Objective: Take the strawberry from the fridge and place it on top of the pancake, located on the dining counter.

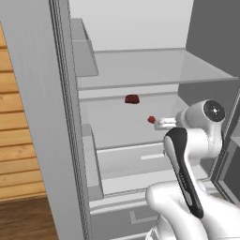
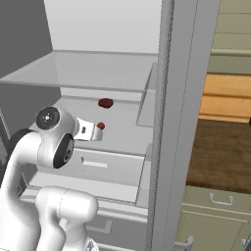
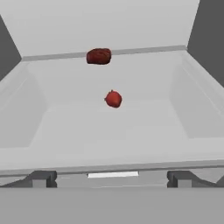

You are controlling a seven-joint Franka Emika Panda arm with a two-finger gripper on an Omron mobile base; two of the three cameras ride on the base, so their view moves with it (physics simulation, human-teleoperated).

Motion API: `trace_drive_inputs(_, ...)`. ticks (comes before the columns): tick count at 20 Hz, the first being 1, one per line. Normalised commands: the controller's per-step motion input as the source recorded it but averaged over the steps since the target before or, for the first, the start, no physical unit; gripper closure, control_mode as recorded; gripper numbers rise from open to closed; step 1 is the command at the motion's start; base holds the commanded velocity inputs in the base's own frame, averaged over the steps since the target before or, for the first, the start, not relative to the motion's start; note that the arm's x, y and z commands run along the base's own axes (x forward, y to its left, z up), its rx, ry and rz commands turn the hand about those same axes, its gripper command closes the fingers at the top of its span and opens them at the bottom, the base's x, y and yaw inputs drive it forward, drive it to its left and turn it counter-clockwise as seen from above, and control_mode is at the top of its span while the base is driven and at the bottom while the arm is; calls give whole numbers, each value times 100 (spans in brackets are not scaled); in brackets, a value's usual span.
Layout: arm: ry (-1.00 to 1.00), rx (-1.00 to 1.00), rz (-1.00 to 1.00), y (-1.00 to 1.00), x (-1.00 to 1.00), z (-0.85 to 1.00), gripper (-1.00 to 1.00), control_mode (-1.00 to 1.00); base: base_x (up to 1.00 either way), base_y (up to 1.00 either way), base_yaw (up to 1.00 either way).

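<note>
The fridge (image 1: 40,103) stands open in front of me, showing its grey-white shelves. A small red strawberry (image 3: 113,99) lies on the middle shelf (image 1: 112,129), roughly at its centre; it also shows as the strawberry (image 1: 151,119) and the strawberry (image 2: 100,126) in the base views. My gripper (image 3: 113,179) is open at the shelf's front edge, pointing at the fruit and a short way from it, with nothing between the fingertips (image 3: 41,178). In the base views the gripper (image 1: 162,123) and gripper (image 2: 92,130) sit just short of the berry. The dining counter and pancake are out of view.
A darker red lump (image 3: 99,56) rests at the back of the same shelf, behind the strawberry. A glass shelf (image 1: 150,70) hangs above and a drawer front (image 2: 93,164) sits below. Door bins (image 1: 89,154) line the left; olive cabinets (image 2: 215,206) stand to the right.
</note>
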Motion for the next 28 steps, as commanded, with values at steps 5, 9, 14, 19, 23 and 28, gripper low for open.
trace_drive_inputs(5, 8, 0, -3, 0, 70, 0, -100, -100, 0, 0, 0)
trace_drive_inputs(9, 12, 0, -4, 0, 71, 0, -100, -100, 0, 0, 0)
trace_drive_inputs(14, 6, 0, 0, 0, 63, -4, -100, -100, 0, 0, 0)
trace_drive_inputs(19, 6, 0, 0, 0, 36, -23, -100, -100, 0, 0, 0)
trace_drive_inputs(23, 0, 0, 0, 0, 28, -17, -100, -100, 0, 0, 0)
trace_drive_inputs(28, 0, 0, 0, 0, 23, -31, -100, -100, 0, 0, 0)
